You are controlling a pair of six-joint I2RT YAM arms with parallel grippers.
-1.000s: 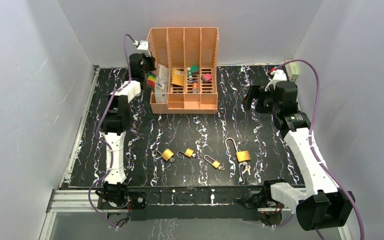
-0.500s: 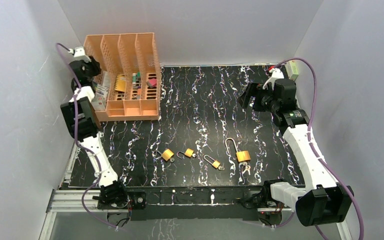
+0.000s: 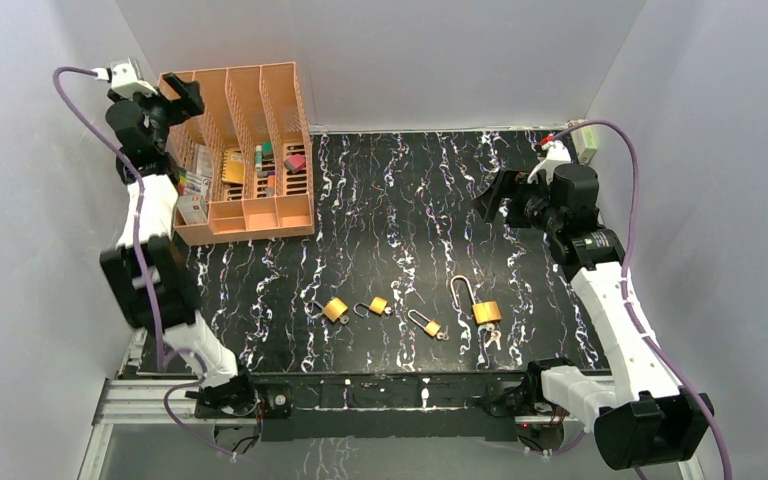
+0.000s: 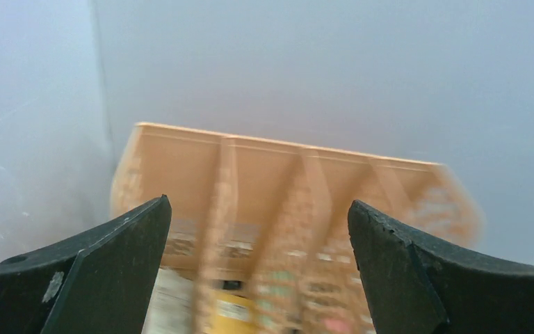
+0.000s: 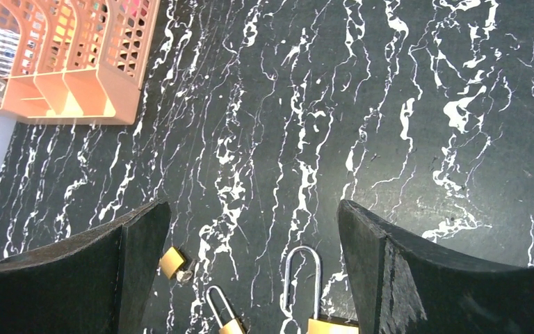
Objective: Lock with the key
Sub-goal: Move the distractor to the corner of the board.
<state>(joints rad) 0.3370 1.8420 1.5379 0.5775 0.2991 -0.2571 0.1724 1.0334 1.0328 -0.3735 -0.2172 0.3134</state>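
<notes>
Several brass padlocks lie with shackles open near the front of the black marbled table [image 3: 400,220]. The largest padlock [image 3: 480,305] has a bunch of keys [image 3: 492,338] at its base. The right wrist view shows its long shackle [image 5: 301,278], a slim padlock [image 5: 222,313] and a small padlock [image 5: 172,261] below the fingers. My right gripper [image 3: 495,195] [image 5: 254,205] hangs open and empty above the table, behind the padlocks. My left gripper [image 3: 182,98] [image 4: 257,205] is open and empty, raised at the back-left top edge of the orange organiser [image 3: 250,232].
The orange organiser [image 4: 285,181] stands in the back left corner, holding markers and small items; it looks blurred in the left wrist view. Its front corner [image 5: 69,62] shows in the right wrist view. Grey walls close in the table on three sides.
The organiser has slid from the back middle to the back left corner. My left gripper has opened and risen to its top edge. The right arm has barely shifted.
</notes>
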